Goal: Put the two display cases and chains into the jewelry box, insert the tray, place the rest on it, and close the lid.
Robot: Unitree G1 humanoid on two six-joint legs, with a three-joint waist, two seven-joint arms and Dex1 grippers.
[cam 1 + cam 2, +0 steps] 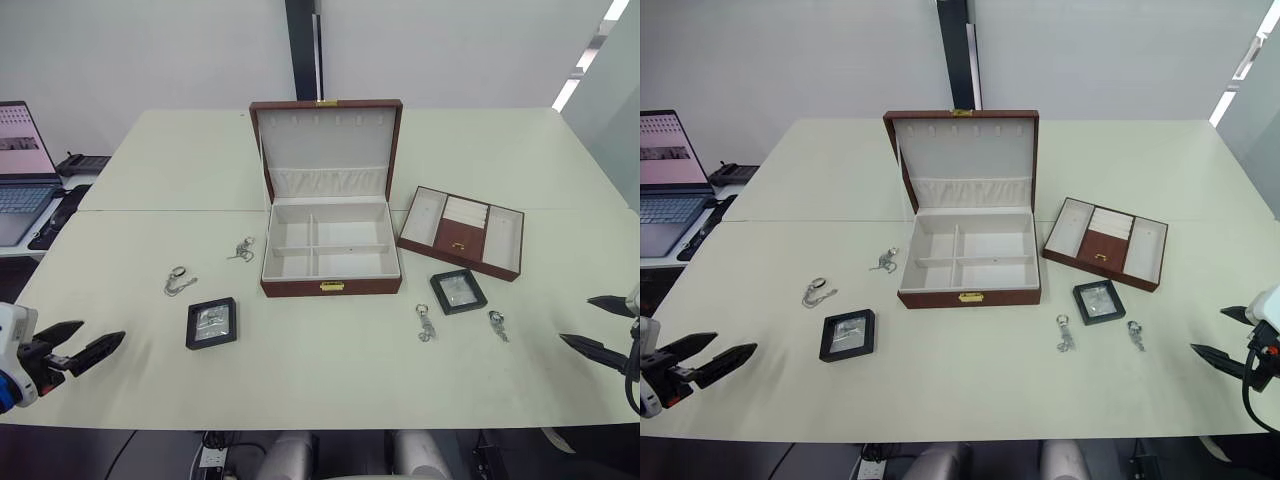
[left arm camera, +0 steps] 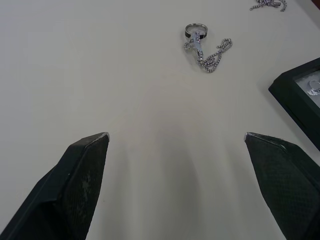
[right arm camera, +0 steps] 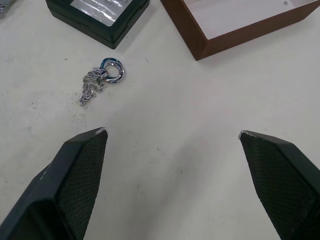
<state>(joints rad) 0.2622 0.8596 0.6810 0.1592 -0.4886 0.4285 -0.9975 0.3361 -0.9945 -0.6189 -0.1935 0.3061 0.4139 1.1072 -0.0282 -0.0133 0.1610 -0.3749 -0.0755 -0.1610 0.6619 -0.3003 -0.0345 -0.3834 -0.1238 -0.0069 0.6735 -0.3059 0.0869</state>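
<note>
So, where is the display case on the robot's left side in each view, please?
Left eye view: the left display case lies on the table, nearer the robot than the jewelry box and to its left.
Right eye view: same place.
Left wrist view: one corner at the picture's edge, cut off.
Right wrist view: the case there is the other display case.
Shared landmark: the ringed chain beside it.

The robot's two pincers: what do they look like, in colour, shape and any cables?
The left pincer has two black, tapered fingers on a white wrist housing with a blue and a small red detail. The right pincer has the same black pointed fingers, with a black cable looping below. In the wrist views the finger pads show a fine cross-hatched texture.
</note>
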